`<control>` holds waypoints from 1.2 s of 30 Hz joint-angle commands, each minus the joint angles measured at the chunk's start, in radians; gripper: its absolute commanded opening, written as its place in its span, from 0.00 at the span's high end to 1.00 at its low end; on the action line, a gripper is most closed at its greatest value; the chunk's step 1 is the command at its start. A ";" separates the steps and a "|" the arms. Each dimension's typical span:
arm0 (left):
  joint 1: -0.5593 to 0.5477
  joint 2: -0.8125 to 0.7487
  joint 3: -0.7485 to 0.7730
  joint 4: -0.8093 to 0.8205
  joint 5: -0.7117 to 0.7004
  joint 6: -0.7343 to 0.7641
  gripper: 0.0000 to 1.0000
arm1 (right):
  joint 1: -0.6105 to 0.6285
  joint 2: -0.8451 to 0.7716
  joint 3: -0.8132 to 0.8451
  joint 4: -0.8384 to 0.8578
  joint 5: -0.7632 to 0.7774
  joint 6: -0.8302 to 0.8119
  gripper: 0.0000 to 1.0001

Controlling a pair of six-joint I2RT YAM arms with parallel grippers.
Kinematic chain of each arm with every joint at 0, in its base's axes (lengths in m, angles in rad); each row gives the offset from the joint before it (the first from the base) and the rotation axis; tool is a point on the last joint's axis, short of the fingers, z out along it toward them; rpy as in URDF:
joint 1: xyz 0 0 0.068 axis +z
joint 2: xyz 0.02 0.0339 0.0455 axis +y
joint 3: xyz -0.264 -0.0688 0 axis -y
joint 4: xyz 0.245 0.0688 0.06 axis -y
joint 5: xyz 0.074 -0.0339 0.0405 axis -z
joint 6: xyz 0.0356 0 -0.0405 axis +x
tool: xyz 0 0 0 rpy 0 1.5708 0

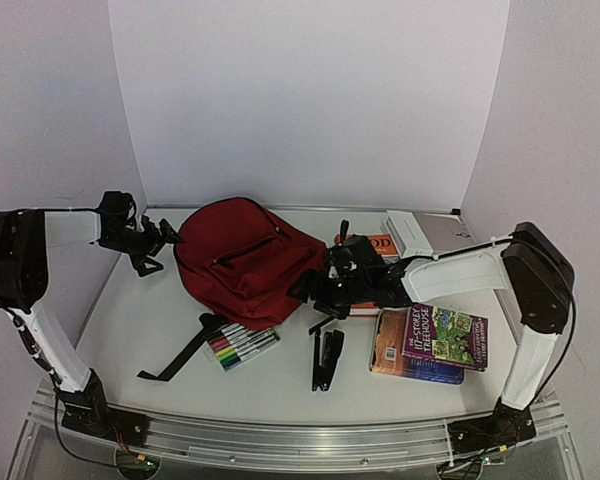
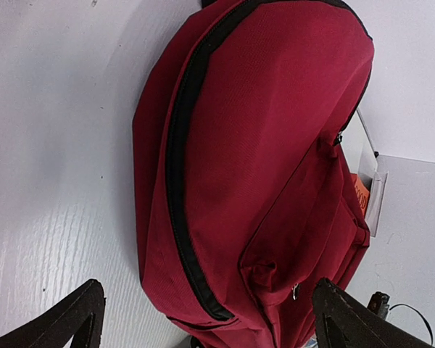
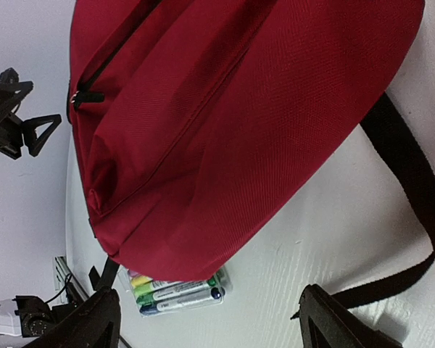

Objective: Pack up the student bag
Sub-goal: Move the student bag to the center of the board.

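While the overhead view holds everything at once: student bag (image 1: 245,262) lies on the white table (image 1: 150,315), centre-left, dark red, front pocket up. Left gripper (image 1: 163,240) is just off the bag's left edge, not touching. Right gripper (image 1: 315,290) is low at the bag's right edge. On the near side a black strap (image 1: 180,355) trails out, with a pack of markers (image 1: 242,346) beside it and a black stapler-like object (image 1: 327,358) farther right. Two stacked books (image 1: 430,345) lie near the right arm. An orange book (image 1: 380,244) and a white box (image 1: 425,232) sit behind.

Left wrist: both fingers (image 2: 76,319) spread wide at the frame's bottom corners, the bag's edge showing between them. The bag fills the view ahead, a closed black zipper (image 2: 180,152) running along it.

Right wrist: fingers (image 3: 101,319) well apart, with the markers and bare table between them, nothing held. The bag lies just ahead, its lower edge over the markers. The strap curves along the right side.
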 commanded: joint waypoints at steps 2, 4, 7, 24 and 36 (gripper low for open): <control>-0.001 0.107 0.030 0.117 0.075 -0.037 0.01 | -0.004 0.076 0.090 0.048 0.044 0.030 0.17; -0.001 0.148 0.040 0.142 0.097 -0.046 0.02 | -0.004 0.101 0.105 0.050 0.048 0.029 0.19; -0.001 0.187 0.058 0.174 0.138 -0.053 0.08 | -0.003 0.133 0.123 0.052 0.059 0.025 0.23; -0.012 0.148 0.134 0.159 0.248 -0.025 1.00 | -0.003 0.060 0.138 0.064 0.046 -0.056 0.98; -0.064 -0.319 -0.162 -0.011 0.132 -0.053 1.00 | 0.006 -0.254 -0.069 -0.040 -0.018 -0.123 1.00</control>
